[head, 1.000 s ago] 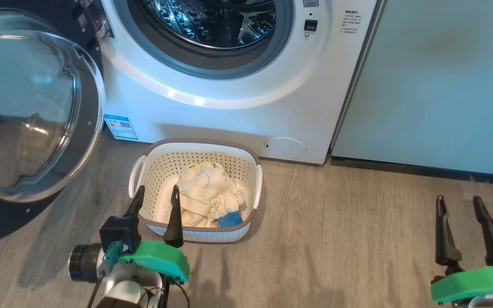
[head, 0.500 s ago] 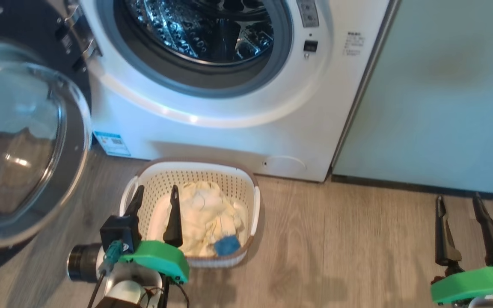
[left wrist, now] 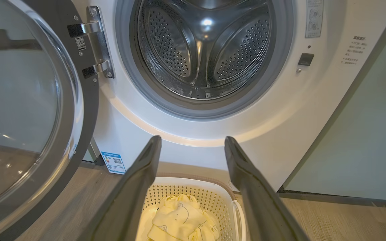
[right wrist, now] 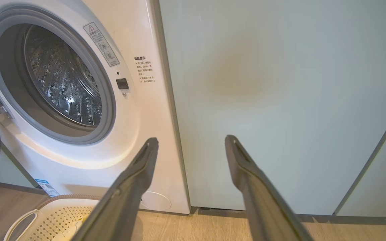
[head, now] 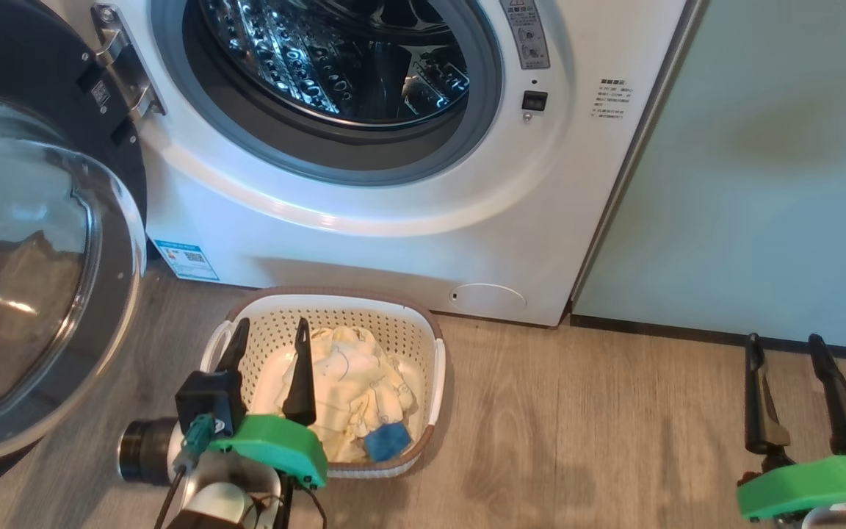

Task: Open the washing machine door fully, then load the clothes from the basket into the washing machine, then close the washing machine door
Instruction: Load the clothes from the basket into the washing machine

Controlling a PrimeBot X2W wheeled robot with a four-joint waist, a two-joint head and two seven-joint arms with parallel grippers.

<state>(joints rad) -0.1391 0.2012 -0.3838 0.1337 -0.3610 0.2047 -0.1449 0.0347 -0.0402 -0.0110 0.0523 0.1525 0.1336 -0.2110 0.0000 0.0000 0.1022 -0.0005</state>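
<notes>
The white washing machine (head: pixel 393 242) stands ahead, its steel drum (left wrist: pixel 203 50) exposed. The washing machine door (head: pixel 26 294) hangs swung open to the left, glass bowl facing me. On the floor in front sits the cream basket (head: pixel 408 323) holding the pale yellow clothes (head: pixel 353 389) and a small blue piece (head: pixel 388 441). My left gripper (head: pixel 272 325) is open above the basket's near-left part, empty; in the left wrist view the left gripper (left wrist: pixel 193 139) points at the machine front over the clothes (left wrist: pixel 179 217). My right gripper (head: pixel 783 340) hovers open and empty over the floor at the right.
A pale green cabinet (head: pixel 761 184) adjoins the machine on the right, and the right gripper (right wrist: pixel 192 139) faces it. Wood floor (head: pixel 577 441) stretches between the basket and the right arm. The open door takes up the left side. A small round white panel cover (head: pixel 487 296) sits low on the machine.
I have moved forward toward the machine, so machine, door and basket sit lower in the picture. Both grippers stay open and hold their places in the picture.
</notes>
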